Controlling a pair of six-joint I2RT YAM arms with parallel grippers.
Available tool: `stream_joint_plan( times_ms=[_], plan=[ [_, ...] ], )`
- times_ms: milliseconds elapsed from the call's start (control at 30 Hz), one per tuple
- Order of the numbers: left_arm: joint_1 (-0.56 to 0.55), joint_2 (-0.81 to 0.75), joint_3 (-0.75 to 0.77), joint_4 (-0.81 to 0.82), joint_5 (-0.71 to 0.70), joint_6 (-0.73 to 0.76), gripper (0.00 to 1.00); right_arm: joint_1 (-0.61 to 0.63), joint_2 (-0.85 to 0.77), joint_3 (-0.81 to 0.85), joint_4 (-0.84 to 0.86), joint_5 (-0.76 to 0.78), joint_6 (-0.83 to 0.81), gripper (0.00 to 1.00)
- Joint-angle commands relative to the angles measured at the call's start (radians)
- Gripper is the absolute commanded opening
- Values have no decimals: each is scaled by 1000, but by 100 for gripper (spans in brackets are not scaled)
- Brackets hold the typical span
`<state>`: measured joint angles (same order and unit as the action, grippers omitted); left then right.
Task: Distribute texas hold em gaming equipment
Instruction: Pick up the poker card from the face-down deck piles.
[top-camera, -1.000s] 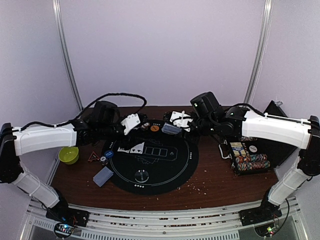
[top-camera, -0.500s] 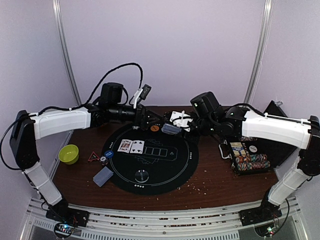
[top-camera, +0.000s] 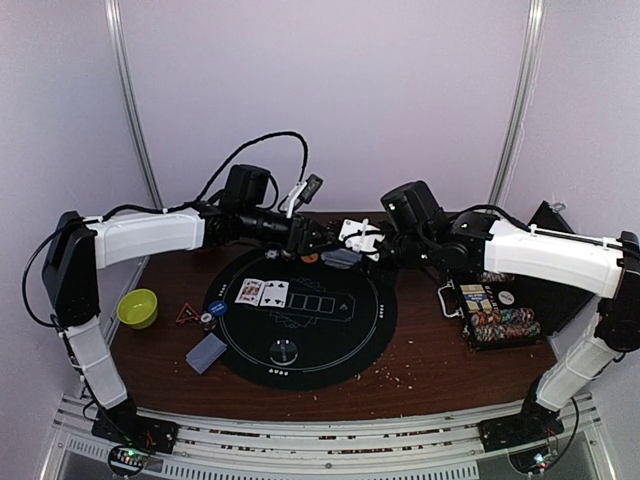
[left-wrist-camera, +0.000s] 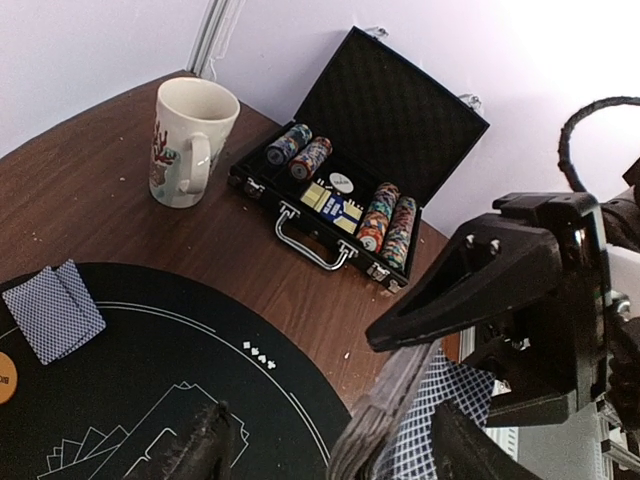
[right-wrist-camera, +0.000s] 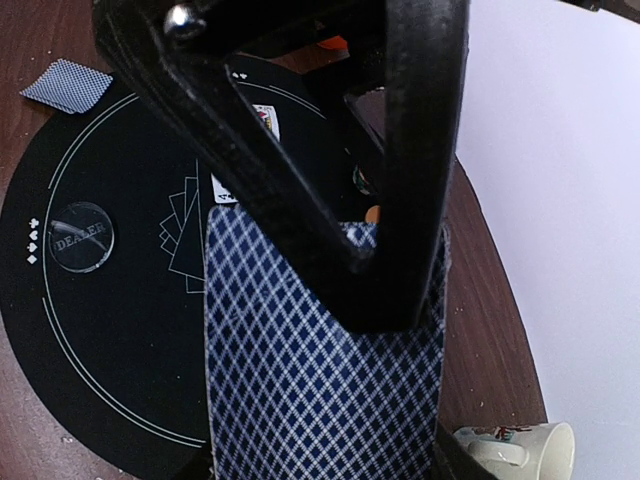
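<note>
My right gripper is shut on a deck of cards with blue-check backs, held over the mat's far edge; the deck fills the right wrist view. My left gripper is open, and its fingers straddle the deck's edge. Two face-up cards lie on the black round mat. A face-down pair lies at the mat's near left and another face-down pair at its far side. A blue disc, an orange disc and a clear dealer button are on the mat.
An open black case with striped chip rows stands on the right. A white mug is at the back. A green bowl and a red triangle sit at the left.
My left arm has swung up and to the right from over the mat's left side until its open jaws reached the deck. The right arm has held still with the deck.
</note>
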<state>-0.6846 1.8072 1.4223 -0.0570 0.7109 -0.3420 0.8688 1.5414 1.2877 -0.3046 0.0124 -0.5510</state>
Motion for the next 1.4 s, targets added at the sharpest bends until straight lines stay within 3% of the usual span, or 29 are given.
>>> stream_joint_plan(
  times_ms=[0,133,333,533,867,1000,1167,1367],
  plan=[
    [-6,35,53,-65,13,54,71,4,2,27,11,-11,0,48],
    [-7,40,66,-93,6,75,72,4,0,24,14,-12,1,47],
    [1,9,71,-141,-103,114,59,4,-9,14,16,-9,3,48],
    [17,-20,53,-166,-144,140,55,5,-14,9,16,1,1,48],
    [16,-67,32,-164,-73,179,50,4,-7,13,18,4,0,47],
    [17,-89,26,-165,-77,187,38,4,-7,14,16,6,0,48],
    [17,-101,24,-174,-76,191,35,4,-6,16,12,8,0,47],
    [17,-89,36,-190,-38,192,18,4,-6,18,12,9,2,48]
  ],
)
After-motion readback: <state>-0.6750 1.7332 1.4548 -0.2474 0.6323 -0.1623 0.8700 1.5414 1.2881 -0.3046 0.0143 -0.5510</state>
